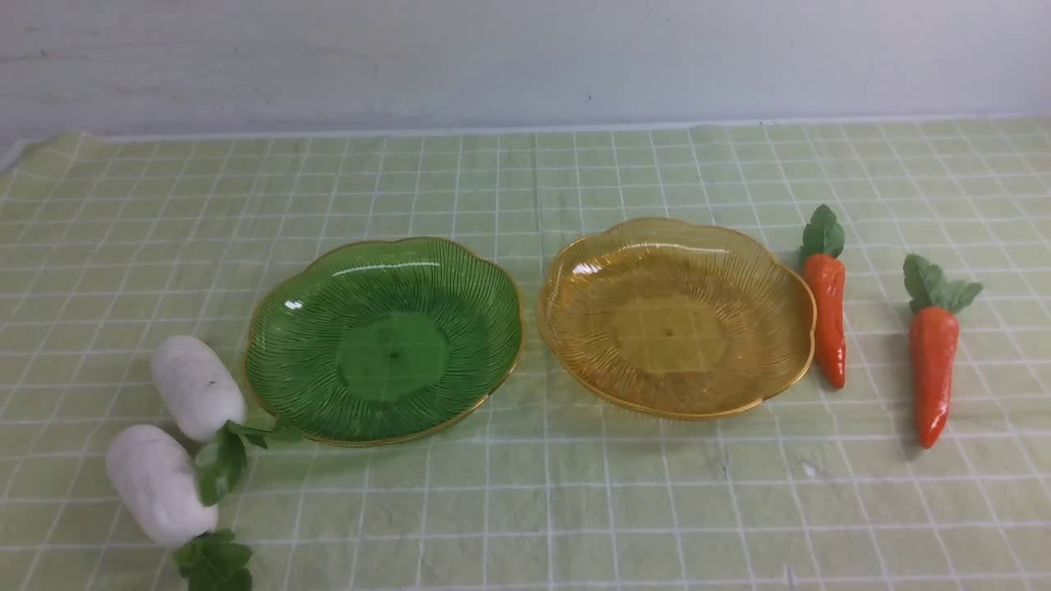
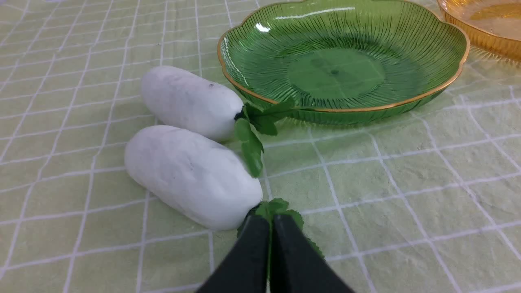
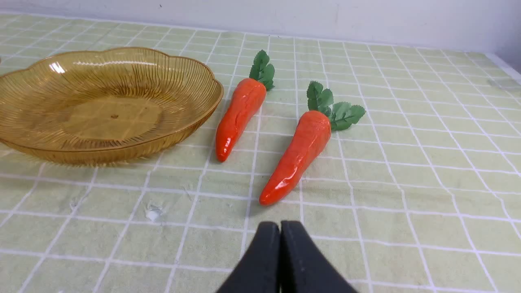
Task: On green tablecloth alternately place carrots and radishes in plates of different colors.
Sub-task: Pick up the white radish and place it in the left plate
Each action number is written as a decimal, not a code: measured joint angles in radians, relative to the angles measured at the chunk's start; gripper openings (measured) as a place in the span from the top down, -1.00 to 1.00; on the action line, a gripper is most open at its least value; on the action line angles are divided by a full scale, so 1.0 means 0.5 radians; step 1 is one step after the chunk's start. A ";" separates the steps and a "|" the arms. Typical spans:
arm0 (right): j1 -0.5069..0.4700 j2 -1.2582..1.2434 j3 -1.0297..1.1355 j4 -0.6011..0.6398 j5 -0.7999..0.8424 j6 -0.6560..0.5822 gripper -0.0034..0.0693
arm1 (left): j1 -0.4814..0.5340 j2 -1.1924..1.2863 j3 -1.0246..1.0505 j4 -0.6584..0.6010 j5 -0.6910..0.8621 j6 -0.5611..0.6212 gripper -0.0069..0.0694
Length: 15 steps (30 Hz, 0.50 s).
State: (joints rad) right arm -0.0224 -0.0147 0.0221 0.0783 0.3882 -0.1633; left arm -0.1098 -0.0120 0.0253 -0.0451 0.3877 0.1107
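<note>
Grid-lined green tablecloth [image 1: 575, 509]: white toy radishes [image 1: 197, 386] lower left, orange carrots [image 1: 825, 308] right, ribbed translucent plates [image 1: 386, 341] between; left gripper [image 2: 270, 220], right gripper [image 3: 280, 226] clenched.

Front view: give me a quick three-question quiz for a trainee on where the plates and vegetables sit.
1. True or false: the green plate and the amber plate are both empty.
2. The inner carrot and outer carrot lie: A) on the robot's left of the green plate; B) on the robot's right of the amber plate; C) inside the amber plate.
3. Whose leaves reach the green plate's rim, the far radish or the near radish?
Key: 1 true; 2 B; 3 the far radish.
</note>
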 joint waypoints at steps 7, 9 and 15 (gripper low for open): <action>0.000 0.000 0.000 0.000 0.000 0.000 0.94 | 0.000 0.000 0.000 0.000 0.000 0.000 0.84; 0.000 0.000 0.000 0.000 0.000 0.000 0.94 | 0.000 0.000 0.000 0.000 0.000 0.000 0.84; 0.000 0.000 0.000 0.000 0.000 0.000 0.94 | 0.000 0.000 0.002 -0.027 -0.072 -0.020 0.84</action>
State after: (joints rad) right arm -0.0224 -0.0147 0.0221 0.0783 0.3882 -0.1633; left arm -0.1098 -0.0120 0.0265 -0.0587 0.3516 0.1009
